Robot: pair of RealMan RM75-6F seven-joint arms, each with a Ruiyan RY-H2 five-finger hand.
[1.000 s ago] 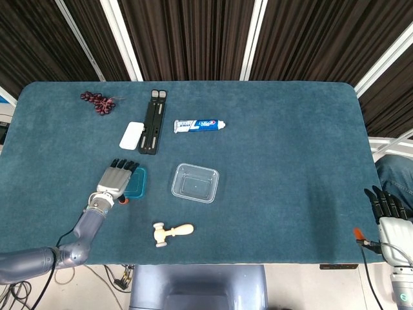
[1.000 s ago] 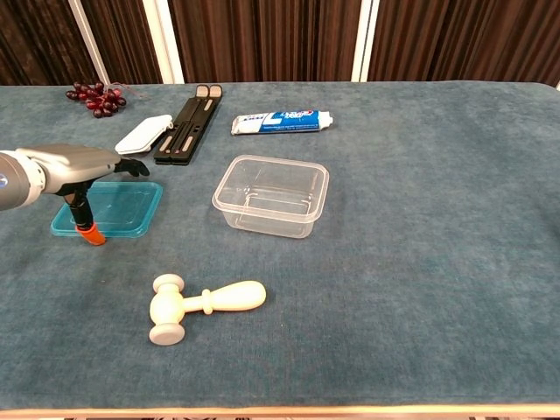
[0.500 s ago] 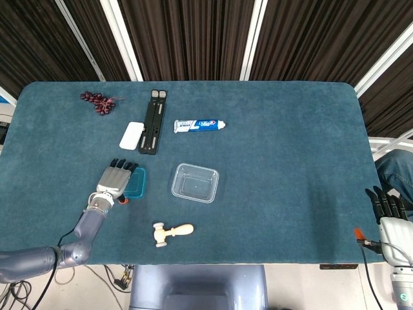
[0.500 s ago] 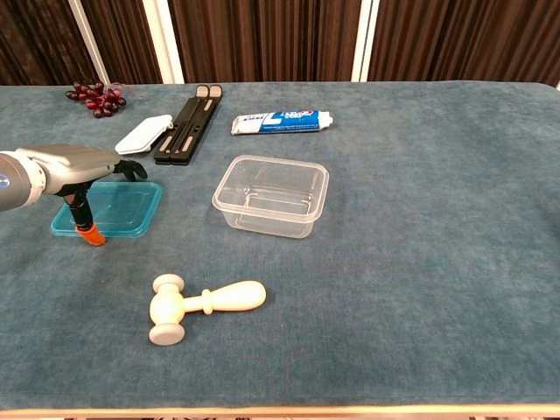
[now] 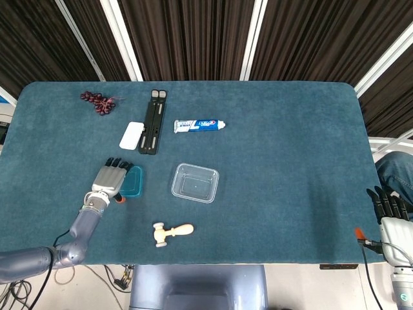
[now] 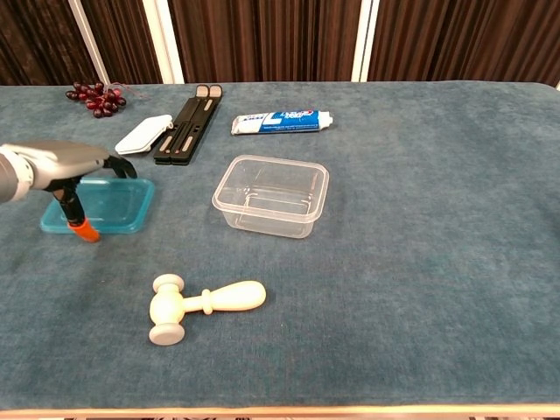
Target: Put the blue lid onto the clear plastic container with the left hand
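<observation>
The blue lid [image 6: 109, 206] lies on the table's left side, left of the clear plastic container [image 6: 271, 194], which stands upright and empty. My left hand [image 6: 66, 163] reaches across the lid: its fingers curl over the far edge and its orange-tipped thumb sits at the near left corner, gripping it. From the head view, the left hand [image 5: 108, 180] covers the left part of the lid [image 5: 134, 183], a short gap from the container [image 5: 195, 183]. My right hand [image 5: 389, 209] hangs off the table's right edge, fingers straight, holding nothing.
A wooden mallet [image 6: 201, 303] lies in front of the container. Behind it are a toothpaste tube [image 6: 280, 122], a black folding stand [image 6: 185, 123], a white case [image 6: 143, 133] and a bunch of grapes [image 6: 94, 96] at the far left.
My left hand has slid a little to the left, and the blue lid has moved left with it, away from the container. The right hand stays put.
</observation>
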